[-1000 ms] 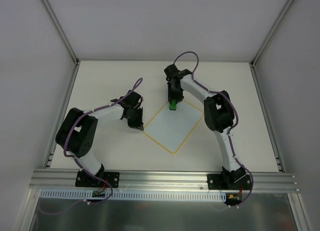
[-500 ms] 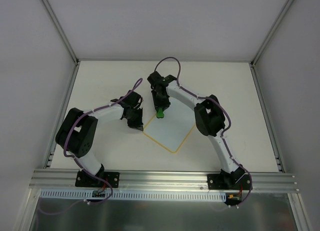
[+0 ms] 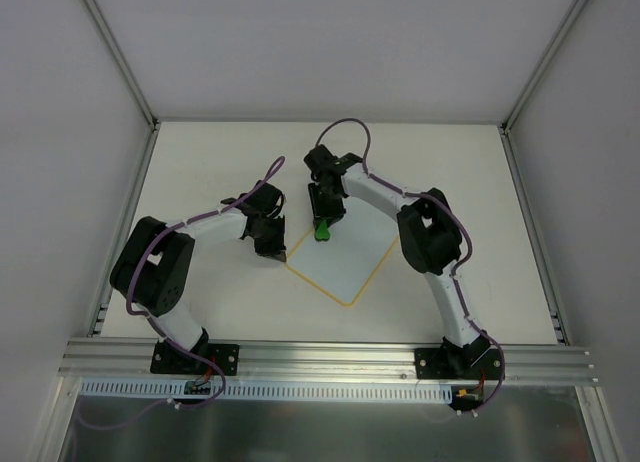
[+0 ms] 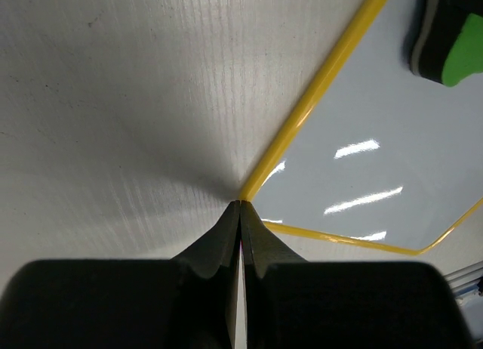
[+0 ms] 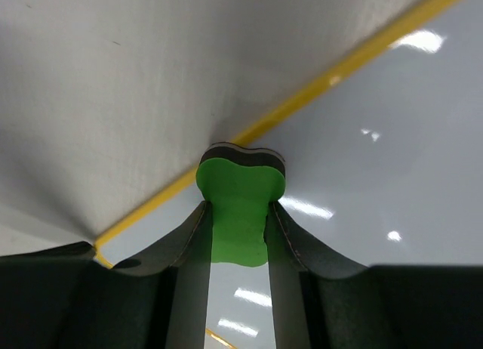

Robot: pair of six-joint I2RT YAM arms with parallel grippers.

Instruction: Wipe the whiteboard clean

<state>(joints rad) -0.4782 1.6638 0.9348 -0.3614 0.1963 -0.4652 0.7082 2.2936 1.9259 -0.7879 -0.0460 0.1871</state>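
The whiteboard point(image 3: 348, 257) lies turned like a diamond at the table's middle, white with a thin yellow rim, its face partly seen in every view. My right gripper point(image 3: 321, 228) is shut on the green eraser point(image 5: 240, 202) and holds it on the board's face next to its upper-left rim point(image 5: 324, 84). My left gripper point(image 3: 272, 248) is shut, its tips pressed at the board's left corner point(image 4: 249, 192). The eraser also shows in the left wrist view point(image 4: 453, 39). The board's right part is hidden under the right arm.
The cream table point(image 3: 200, 172) ends at metal frame posts point(image 3: 120, 62) left and right and a grey back wall. An aluminium rail point(image 3: 330, 357) with the arm bases runs along the near edge. Purple cables loop over both arms.
My right gripper has carried the eraser left along the board's upper-left rim, from the top corner toward the left corner. The left arm has not moved.
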